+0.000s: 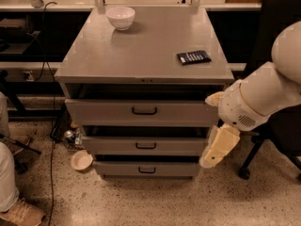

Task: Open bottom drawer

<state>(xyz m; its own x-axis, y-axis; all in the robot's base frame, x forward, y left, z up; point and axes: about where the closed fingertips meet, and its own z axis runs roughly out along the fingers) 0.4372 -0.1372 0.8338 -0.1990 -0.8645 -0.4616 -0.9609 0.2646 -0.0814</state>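
The bottom drawer (147,168) is the lowest of three in the grey cabinet (141,51). It has a low grey front and a small black handle (147,170) at its centre, with a dark gap above the front. The middle drawer (146,145) and the taller top drawer (144,111) sit above it. My gripper (212,155) hangs from the white arm (263,95) at the cabinet's right side. Its cream tip is level with the gap between the middle and bottom drawers, just right of their fronts and well right of the handle.
A white bowl (121,17) and a flat black device (193,57) lie on the cabinet top. A small bowl (81,160) and a can (69,135) are on the floor at the left. A black chair (282,126) stands at the right, a person's leg (9,192) at the left.
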